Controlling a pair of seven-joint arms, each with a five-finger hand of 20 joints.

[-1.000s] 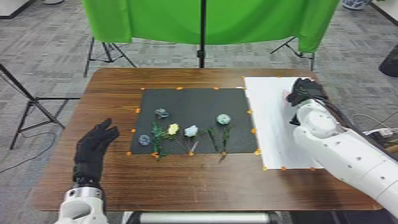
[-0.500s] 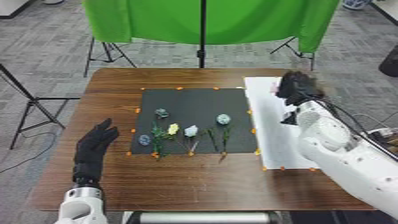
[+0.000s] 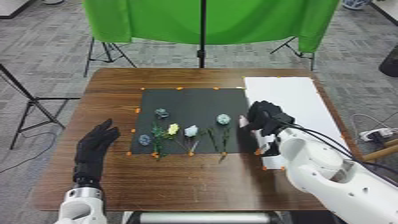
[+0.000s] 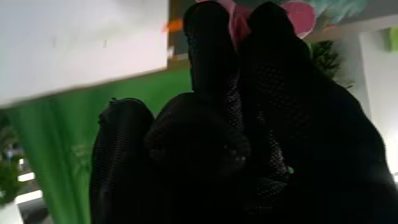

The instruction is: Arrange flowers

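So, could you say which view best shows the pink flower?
The right wrist view: the pink flower appears large there, pinched in the black-gloved right hand, though partly hidden by fingers. The head view shows a small pink patch near the black mat's right edge.

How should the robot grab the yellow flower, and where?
I'd pinch the yellow flower by its thin stem, below the bloom. It lies flat on the black mat, so the fingers should come down from above, across the stem. Sideways looks harder: a leafy green sprig is on its left and a white flower on its right.
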